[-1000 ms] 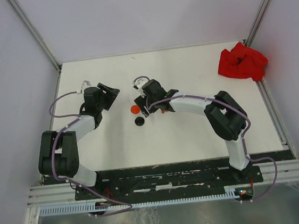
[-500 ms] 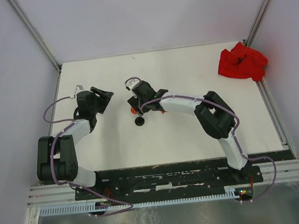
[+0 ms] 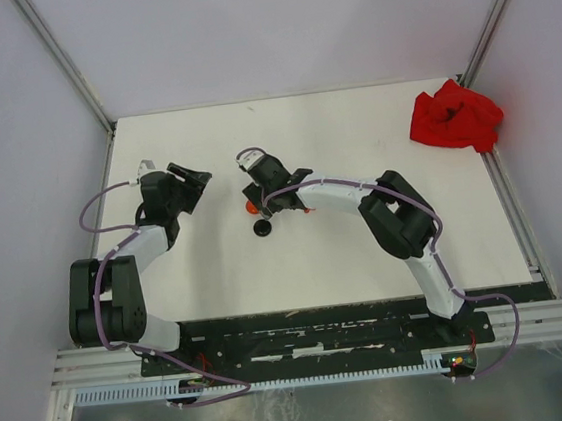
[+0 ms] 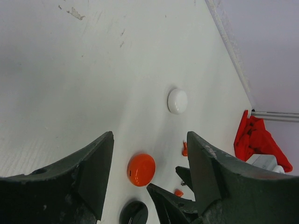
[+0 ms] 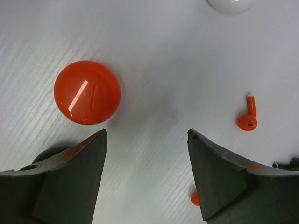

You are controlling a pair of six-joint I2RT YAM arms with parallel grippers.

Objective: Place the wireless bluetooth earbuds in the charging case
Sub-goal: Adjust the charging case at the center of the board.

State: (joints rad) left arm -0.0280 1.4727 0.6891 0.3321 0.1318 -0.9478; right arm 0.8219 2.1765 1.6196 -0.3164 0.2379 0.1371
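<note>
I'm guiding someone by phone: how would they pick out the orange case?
On the white table, a little left of its middle, three small round cases lie in a loose row. The orange case is the middle one, between the white case and the black case. It alone is glossy orange, far bigger than the tiny orange earbuds nearby.

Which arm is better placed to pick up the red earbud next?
The right arm: the right gripper hangs open close over the red earbud, beside the orange case; the left gripper, open too, stands farther away.
</note>
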